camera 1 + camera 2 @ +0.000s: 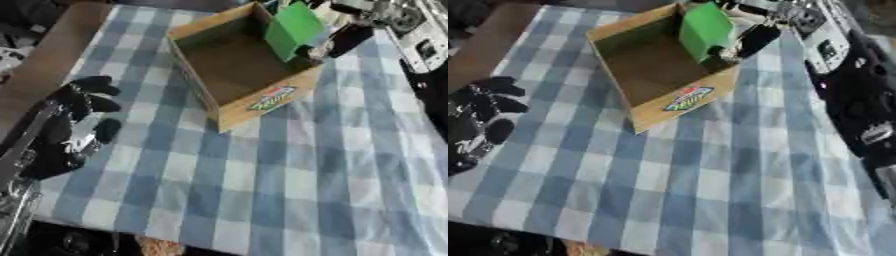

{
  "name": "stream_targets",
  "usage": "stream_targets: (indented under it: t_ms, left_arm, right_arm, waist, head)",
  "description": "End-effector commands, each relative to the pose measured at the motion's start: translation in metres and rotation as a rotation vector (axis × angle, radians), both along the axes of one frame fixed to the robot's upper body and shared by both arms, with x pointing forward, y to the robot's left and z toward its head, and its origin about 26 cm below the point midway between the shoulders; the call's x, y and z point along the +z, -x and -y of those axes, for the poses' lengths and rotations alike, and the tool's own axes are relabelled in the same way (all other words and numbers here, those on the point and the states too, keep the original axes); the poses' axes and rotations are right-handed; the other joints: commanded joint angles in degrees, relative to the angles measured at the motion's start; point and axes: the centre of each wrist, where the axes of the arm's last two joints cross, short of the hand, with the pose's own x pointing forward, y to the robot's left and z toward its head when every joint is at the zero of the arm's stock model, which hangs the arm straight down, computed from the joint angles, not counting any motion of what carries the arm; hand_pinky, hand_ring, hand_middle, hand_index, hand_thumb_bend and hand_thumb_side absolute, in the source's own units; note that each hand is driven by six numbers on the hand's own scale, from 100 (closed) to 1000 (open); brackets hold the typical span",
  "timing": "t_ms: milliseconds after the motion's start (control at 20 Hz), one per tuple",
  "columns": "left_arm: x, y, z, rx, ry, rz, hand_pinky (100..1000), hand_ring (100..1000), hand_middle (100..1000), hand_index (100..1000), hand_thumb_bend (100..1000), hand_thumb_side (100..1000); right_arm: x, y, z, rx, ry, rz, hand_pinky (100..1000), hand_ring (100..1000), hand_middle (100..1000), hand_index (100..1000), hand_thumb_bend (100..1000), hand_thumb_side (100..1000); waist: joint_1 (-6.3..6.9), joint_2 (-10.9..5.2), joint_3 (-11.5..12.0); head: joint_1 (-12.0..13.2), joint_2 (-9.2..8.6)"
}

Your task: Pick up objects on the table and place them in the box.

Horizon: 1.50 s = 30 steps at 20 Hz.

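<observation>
My right hand (756,39) clamped on a chunky green object (293,29) – tilted, over the open cardboard box (262,102) at the table's (332,190) far edge, left hand (74,125) relaxed open near the left edge.

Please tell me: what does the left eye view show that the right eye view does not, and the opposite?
Only the left eye view shows the left forearm running down to the lower left corner behind the left hand, and more tablecloth to the left of the box.

The right eye view shows more of the right arm's black body along the right edge.

Both show the cardboard box on the checked tablecloth, the green object held over the box's far right corner by the right hand, and the left hand resting open at the left.
</observation>
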Motion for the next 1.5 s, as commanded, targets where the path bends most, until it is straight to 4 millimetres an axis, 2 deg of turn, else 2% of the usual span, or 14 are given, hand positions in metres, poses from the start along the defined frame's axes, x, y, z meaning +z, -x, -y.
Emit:
stream_targets:
  t_ms: [50, 400, 650, 700, 800, 950, 1150, 1200, 1350, 1500]
  left_arm:
    - [0.008, 0.000, 0.003, -0.018, 0.002, 0.027, 789, 681, 717, 865, 503, 506]
    - [0.008, 0.000, 0.005, -0.030, 0.007, 0.026, 789, 681, 716, 865, 504, 507]
    - [0.008, 0.000, 0.006, -0.031, 0.008, 0.026, 789, 681, 716, 865, 504, 507]
    - [0.009, 0.000, 0.006, -0.033, 0.008, 0.027, 789, 680, 715, 864, 504, 507]
    - [0.009, 0.000, 0.007, -0.038, 0.010, 0.028, 789, 680, 715, 864, 504, 507]
    - [0.009, 0.000, 0.008, -0.040, 0.011, 0.027, 789, 680, 715, 864, 504, 507]
    - [0.009, 0.000, 0.008, -0.041, 0.012, 0.028, 789, 680, 715, 864, 505, 506]
    - [0.010, 0.000, 0.008, -0.041, 0.012, 0.029, 789, 680, 715, 865, 505, 506]
    - [0.010, 0.000, 0.008, -0.039, 0.013, 0.029, 789, 680, 715, 864, 505, 506]
    - [0.010, -0.001, 0.008, -0.037, 0.012, 0.030, 789, 680, 715, 865, 506, 506]
  right_arm:
    - [0.010, -0.003, 0.001, -0.040, -0.019, 0.055, 841, 854, 860, 620, 250, 329]
    - [-0.012, -0.010, -0.009, -0.090, -0.036, 0.045, 839, 854, 860, 629, 248, 349]
    - [-0.016, -0.011, -0.010, -0.094, -0.032, 0.048, 839, 854, 860, 629, 248, 349]
    - [-0.019, -0.012, -0.011, -0.096, -0.029, 0.040, 840, 858, 865, 653, 243, 379]
    - [-0.036, -0.014, -0.016, -0.105, -0.016, -0.005, 841, 858, 866, 671, 252, 385]
    - [-0.047, -0.015, -0.020, -0.111, -0.004, -0.017, 842, 859, 863, 704, 263, 387]
    - [-0.055, -0.016, -0.022, -0.114, 0.009, -0.012, 846, 861, 862, 787, 319, 425]
    - [-0.056, -0.016, -0.023, -0.114, 0.014, -0.008, 849, 863, 864, 830, 340, 457]
    - [-0.055, -0.015, -0.024, -0.111, 0.028, 0.012, 851, 864, 865, 883, 383, 467]
    - [-0.052, -0.015, -0.024, -0.105, 0.029, 0.033, 852, 865, 867, 926, 466, 513]
  waist:
    - [0.20, -0.84, 0.42]
    - [0.26, -0.61, 1.52]
    - [0.26, -0.59, 1.63]
    - [0.25, -0.56, 1.79]
    - [0.24, -0.62, 2.33]
    - [0.22, -0.63, 2.56]
    - [0.18, -0.59, 2.61]
    - [0.16, -0.59, 2.60]
    - [0.09, -0.57, 2.51]
    - [0.04, -0.57, 2.35]
  head:
    - [-0.42, -0.52]
    - [-0.98, -0.39]
    - [-1.05, -0.38]
    - [-1.15, -0.40]
    - [-1.46, -0.30]
    - [-1.58, -0.18]
    - [-1.56, -0.12]
    - [-1.53, -0.10]
    - [-1.48, -0.10]
    - [-1.37, -0.16]
